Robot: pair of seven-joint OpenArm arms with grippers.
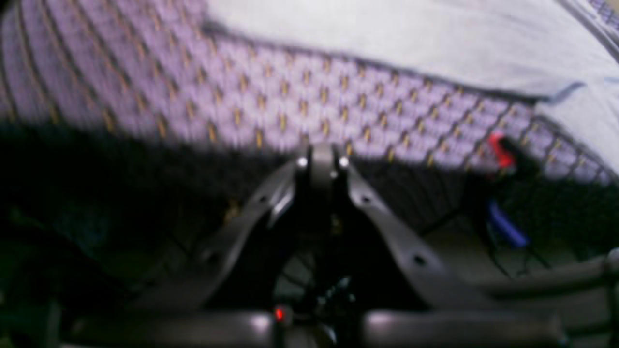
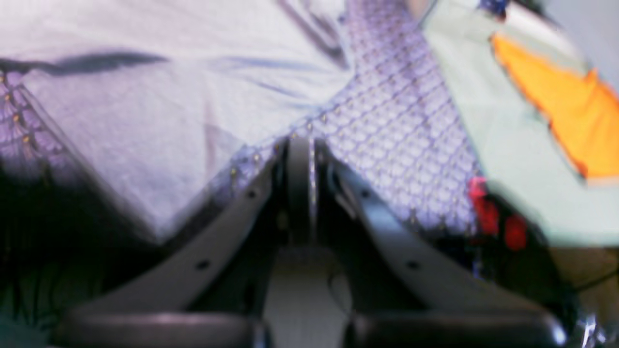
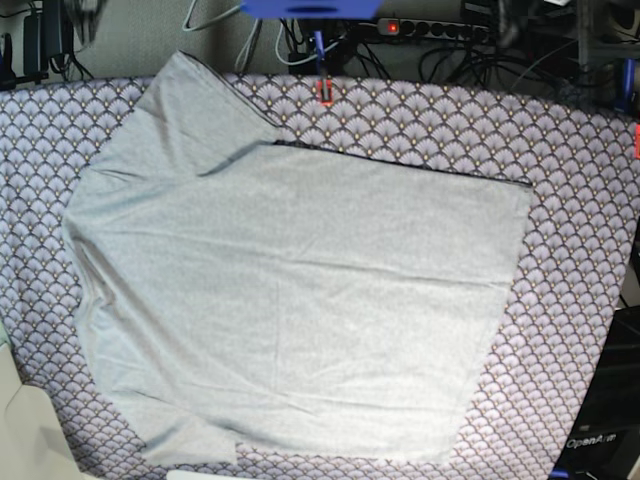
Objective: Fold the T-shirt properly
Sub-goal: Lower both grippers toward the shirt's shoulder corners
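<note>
The light grey T-shirt [image 3: 300, 300] lies spread flat on the purple scallop-patterned cloth [image 3: 580, 200], one sleeve pointing to the back left. Only the tips of both grippers show at the top edge of the base view. In the left wrist view my left gripper [image 1: 322, 162] is shut with nothing visible between its fingers, over the patterned cloth [image 1: 242, 96], with the T-shirt [image 1: 411, 34] beyond it. In the right wrist view my right gripper [image 2: 301, 145] is shut too, its tips by the shirt's edge [image 2: 145, 121] where it meets the cloth [image 2: 401, 125]. Both wrist views are blurred.
A red clip [image 3: 324, 92] holds the cloth at the table's back edge, and other red clips [image 1: 500, 152] [image 2: 488, 212] show in the wrist views. A power strip [image 3: 400, 27] and cables lie behind the table. An orange patch [image 2: 566, 111] lies off the table.
</note>
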